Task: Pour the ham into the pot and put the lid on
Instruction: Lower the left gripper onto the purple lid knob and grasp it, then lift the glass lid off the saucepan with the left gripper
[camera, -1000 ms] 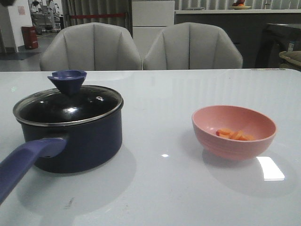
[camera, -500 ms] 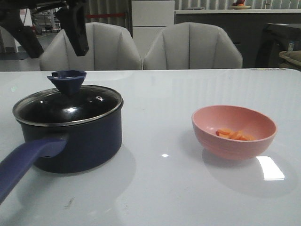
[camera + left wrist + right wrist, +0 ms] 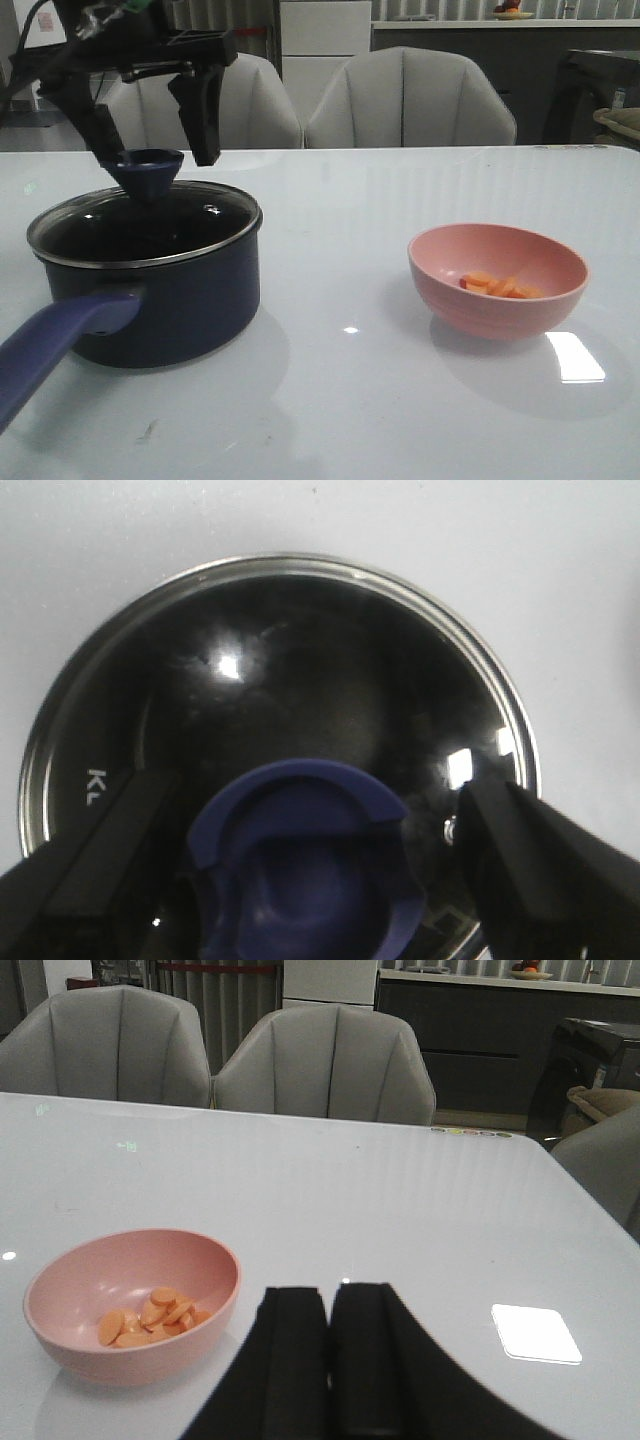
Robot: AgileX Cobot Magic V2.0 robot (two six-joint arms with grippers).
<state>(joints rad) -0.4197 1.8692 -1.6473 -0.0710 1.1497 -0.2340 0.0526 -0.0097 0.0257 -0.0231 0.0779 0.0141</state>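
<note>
1. Glossy white table (image 3: 340,400) fills the scene, with two grey chairs (image 3: 300,100) behind its far edge.
2. The ham (image 3: 497,286), a small heap of thin orange slices, lies in the bottom of a pink bowl (image 3: 497,310) on the right side of the table; in the right wrist view the ham (image 3: 150,1316) sits toward the bowl's middle, the slices overlapping at mixed angles.
3. The pot (image 3: 160,300) stands on the left side, well apart from the bowl. Its long purple-blue handle (image 3: 55,350) runs from the pot wall toward the near left corner, its long axis slanting toward the viewer.
4. The lid (image 3: 145,228) sits flat on the pot, metal rim on the pot's edge, its blue funnel knob (image 3: 146,170) pointing straight up.
5. The left gripper (image 3: 150,140) hangs over the lid with its jaws wide apart, one dark finger (image 3: 200,110) on each side of the knob; the left wrist view shows the knob (image 3: 300,870) between the fingers with a gap on both sides, nothing gripped.
6. The right gripper (image 3: 328,1350) is seen only in its own wrist view, near the bowl (image 3: 60,1345), its fingers pressed together and empty.
</note>
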